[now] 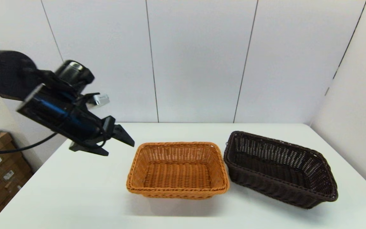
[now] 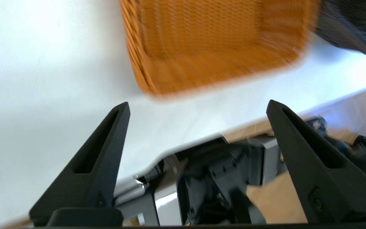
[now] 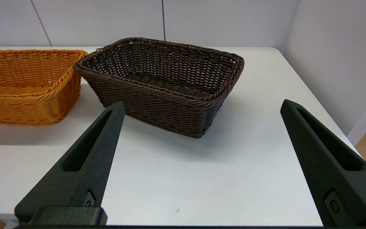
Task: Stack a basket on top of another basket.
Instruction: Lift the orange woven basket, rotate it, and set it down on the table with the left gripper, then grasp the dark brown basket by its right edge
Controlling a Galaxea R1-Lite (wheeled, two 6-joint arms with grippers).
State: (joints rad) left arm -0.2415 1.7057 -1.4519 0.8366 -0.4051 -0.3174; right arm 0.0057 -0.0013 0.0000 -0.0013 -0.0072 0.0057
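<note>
Baskets are sitting side by side on the white table (image 1: 75, 190): the orange-tan wicker basket (image 1: 177, 170) at centre, the dark brown wicker basket (image 1: 280, 169) just beside it at 3 o'clock, both empty. The brown one is looking light, stiff and openwork, likely best pinched over its rolled rim. The left gripper (image 1: 114, 143) is hovering at 9 o'clock, fingers spread; the right gripper (image 3: 202, 108) is facing the brown basket, fingers apart.

Dark brown basket (image 1: 280, 170); orange-tan basket (image 1: 177, 170); white table (image 1: 75, 190).

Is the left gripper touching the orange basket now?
Apart. In the head view the left gripper hangs open in the air beside the orange basket, with bare table between them.
</note>
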